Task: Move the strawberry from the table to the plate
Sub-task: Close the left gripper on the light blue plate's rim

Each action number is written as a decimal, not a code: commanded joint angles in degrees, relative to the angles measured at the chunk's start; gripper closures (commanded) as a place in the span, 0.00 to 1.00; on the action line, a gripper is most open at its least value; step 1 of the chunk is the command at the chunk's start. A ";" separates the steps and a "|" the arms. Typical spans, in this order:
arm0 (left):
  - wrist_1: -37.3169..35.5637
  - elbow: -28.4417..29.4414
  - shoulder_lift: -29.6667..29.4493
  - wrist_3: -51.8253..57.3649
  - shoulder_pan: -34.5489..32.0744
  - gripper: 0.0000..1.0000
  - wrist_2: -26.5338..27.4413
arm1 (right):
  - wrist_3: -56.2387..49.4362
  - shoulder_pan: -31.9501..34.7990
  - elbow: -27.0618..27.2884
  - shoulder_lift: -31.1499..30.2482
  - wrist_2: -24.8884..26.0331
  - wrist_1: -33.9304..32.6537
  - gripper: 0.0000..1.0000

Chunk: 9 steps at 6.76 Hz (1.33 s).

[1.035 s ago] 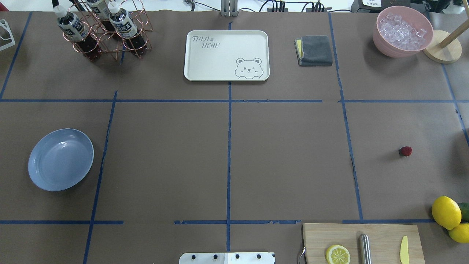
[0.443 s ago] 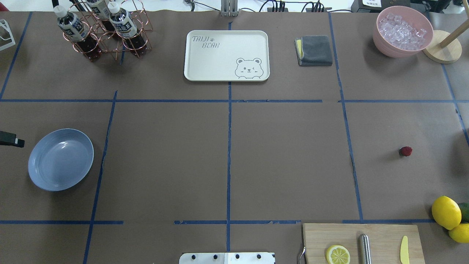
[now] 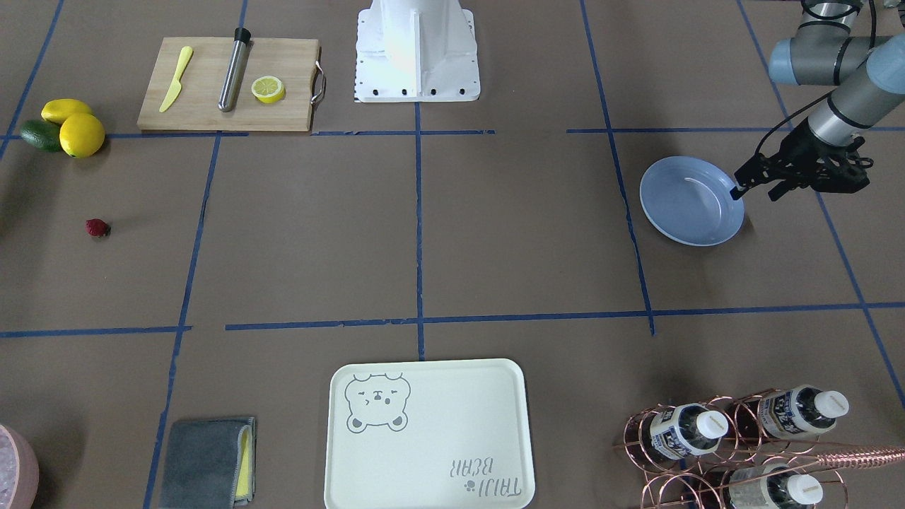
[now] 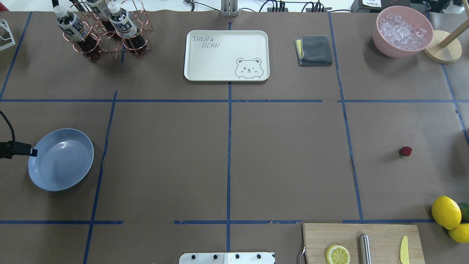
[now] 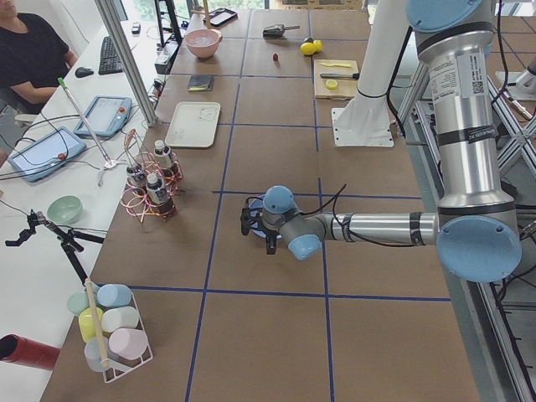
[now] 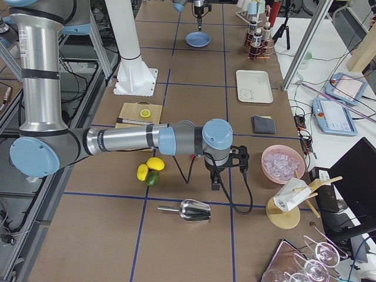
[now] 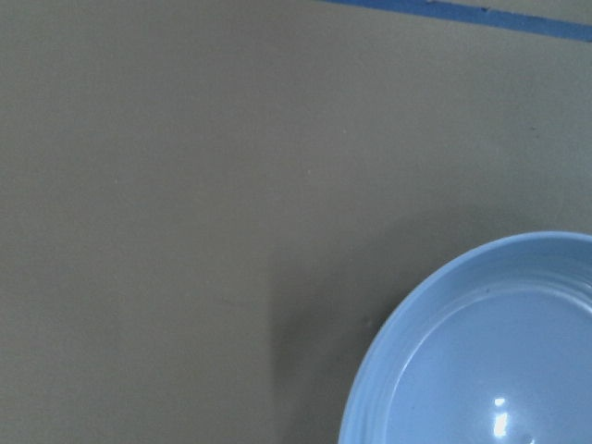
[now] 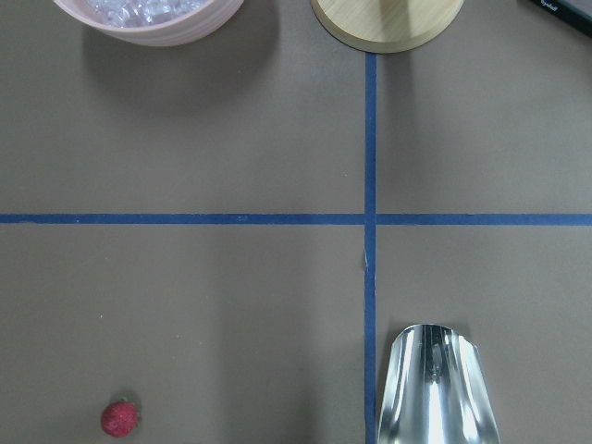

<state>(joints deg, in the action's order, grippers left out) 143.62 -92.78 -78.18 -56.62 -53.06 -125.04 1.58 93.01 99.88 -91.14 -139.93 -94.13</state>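
The strawberry (image 4: 405,151), small and dark red, lies on the brown-paper table (image 4: 285,157) at the right; it also shows at the lower left of the right wrist view as the strawberry (image 8: 119,418). The light-blue plate (image 4: 61,159) sits far left, with nothing in it. My left gripper (image 3: 755,192) hangs just outside the plate's (image 3: 691,201) outer rim, fingers apart and nothing between them. My right gripper (image 6: 216,179) shows only in the exterior right view, above the table near the strawberry's zone; it is open.
A cutting board (image 4: 362,244) with a lemon half, a metal rod and a yellow knife sits front right, with lemons (image 4: 446,212) beside it. A metal scoop (image 8: 435,388), a pink ice bowl (image 4: 402,31), a bear tray (image 4: 226,55), a grey cloth (image 4: 314,50) and a bottle rack (image 4: 102,31) are also there.
My left gripper has come into the overhead view from the left edge and moved right, up to the plate's rim. The strawberry and the plate have not moved.
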 commanded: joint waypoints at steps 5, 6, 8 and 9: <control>0.08 0.49 -0.31 0.02 3.22 0.51 0.68 | 0.09 0.06 0.31 0.08 -0.08 -0.09 0.00; 0.25 0.49 -0.31 0.02 3.23 0.78 0.68 | 0.09 0.06 0.31 0.08 -0.08 -0.09 0.00; 0.34 0.32 -0.31 0.20 3.23 1.00 0.50 | 0.09 0.06 0.84 -0.09 0.00 -0.09 0.00; 0.34 -1.07 0.04 0.20 2.88 1.00 -0.37 | 0.09 0.06 1.19 -0.09 0.09 -0.09 0.00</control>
<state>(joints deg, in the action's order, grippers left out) 143.93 -92.75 -78.40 -56.42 -49.92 -124.71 1.67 93.07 100.65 -91.18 -139.93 -94.22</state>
